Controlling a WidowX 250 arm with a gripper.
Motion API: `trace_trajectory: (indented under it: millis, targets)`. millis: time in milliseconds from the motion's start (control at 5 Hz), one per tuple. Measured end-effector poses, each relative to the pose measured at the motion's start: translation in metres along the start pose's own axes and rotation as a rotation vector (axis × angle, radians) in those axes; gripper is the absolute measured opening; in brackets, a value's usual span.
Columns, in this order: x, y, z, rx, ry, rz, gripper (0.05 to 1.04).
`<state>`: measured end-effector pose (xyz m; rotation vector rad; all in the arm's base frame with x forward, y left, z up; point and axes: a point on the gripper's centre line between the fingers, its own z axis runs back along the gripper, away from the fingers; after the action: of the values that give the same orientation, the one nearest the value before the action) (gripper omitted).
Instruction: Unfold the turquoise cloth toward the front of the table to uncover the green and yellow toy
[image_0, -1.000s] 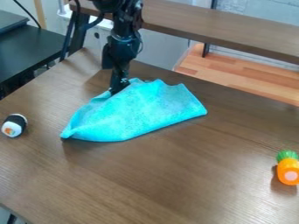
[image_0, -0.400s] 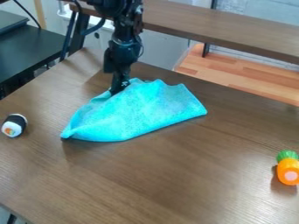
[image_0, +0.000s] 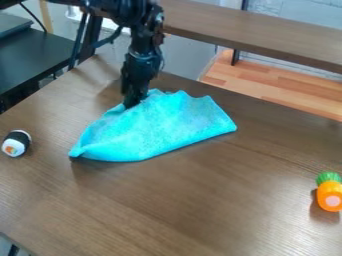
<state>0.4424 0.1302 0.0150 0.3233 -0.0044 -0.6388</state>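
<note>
1. Gripper (image_0: 130, 101) at the turquoise cloth's (image_0: 160, 127) far-left edge; fingers look closed on it, probably because raised folds pinch easier.
2. Cloth lies crumpled on bench (image_0: 200, 205).
3. Toy sushi roll (image_0: 16, 143) left of cloth, well apart.
4. Toy carrot (image_0: 330, 192) right of cloth, nearer camera.
5. Raised shelf (image_0: 260, 33) behind cloth, may limit arm.

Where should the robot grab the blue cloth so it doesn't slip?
I'd pinch the blue cloth at its left front corner, coming down from above. The cloth narrows to a bunched point there, and the shadow beside it suggests it's lifted a little. That should give more to squeeze than the flatter right side.
</note>
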Motion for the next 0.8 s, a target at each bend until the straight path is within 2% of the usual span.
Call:
trace_trajectory:
  millis: [200, 400, 600, 800]
  targets:
    - [0.003, -0.006, -0.006, -0.063, -0.009, -0.008, 0.203]
    - [-0.003, -0.005, -0.006, -0.101, -0.017, -0.005, 0.078]
    - [-0.006, -0.004, -0.007, -0.116, -0.025, -0.003, 0.050]
    - [-0.008, -0.001, 0.002, -0.100, -0.044, 0.003, 0.050]
